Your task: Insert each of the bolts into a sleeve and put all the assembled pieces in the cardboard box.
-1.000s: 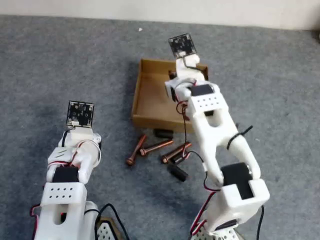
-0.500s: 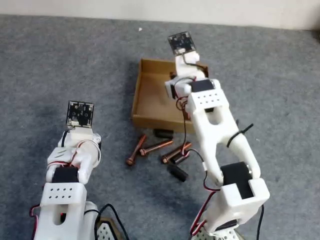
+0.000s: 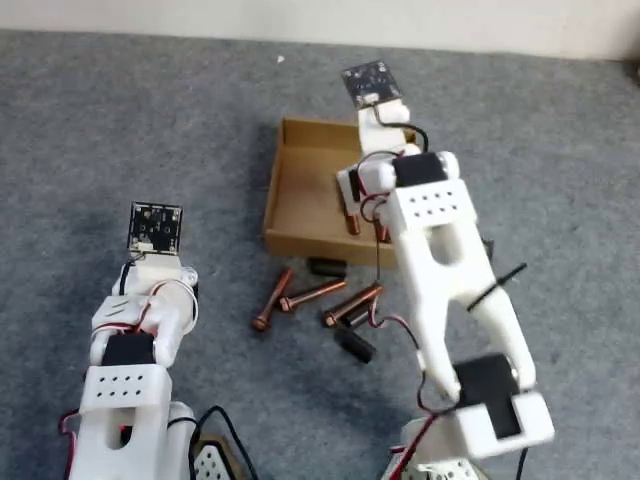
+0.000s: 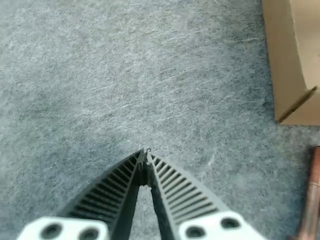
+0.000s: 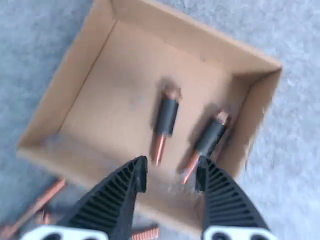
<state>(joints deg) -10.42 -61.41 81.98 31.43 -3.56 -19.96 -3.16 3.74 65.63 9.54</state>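
Observation:
The cardboard box [image 5: 65, 107] lies below my right gripper [image 5: 170, 175], which is open with nothing between its fingers. Two assembled pieces lie on the box floor: one [image 5: 166, 119] near the middle and another [image 5: 209, 138] by the side wall. In the high view their copper ends [image 3: 352, 222] stick out from under the right arm. Loose copper bolts [image 3: 312, 293] and three black sleeves [image 3: 326, 267] [image 3: 355, 345] lie on the carpet in front of the box [image 3: 300, 190]. My left gripper [image 4: 146, 156] is shut and empty, low over bare carpet to the left of the box.
Grey carpet covers the whole table. A corner of the box [image 4: 292, 60] and one bolt [image 4: 312, 195] sit at the edge of the left wrist view. Open carpet stretches left of the box and around the left arm [image 3: 140, 330].
The right arm has swung to the right and drawn back over the box, uncovering the copper ends of the pieces inside. The left arm has barely shifted.

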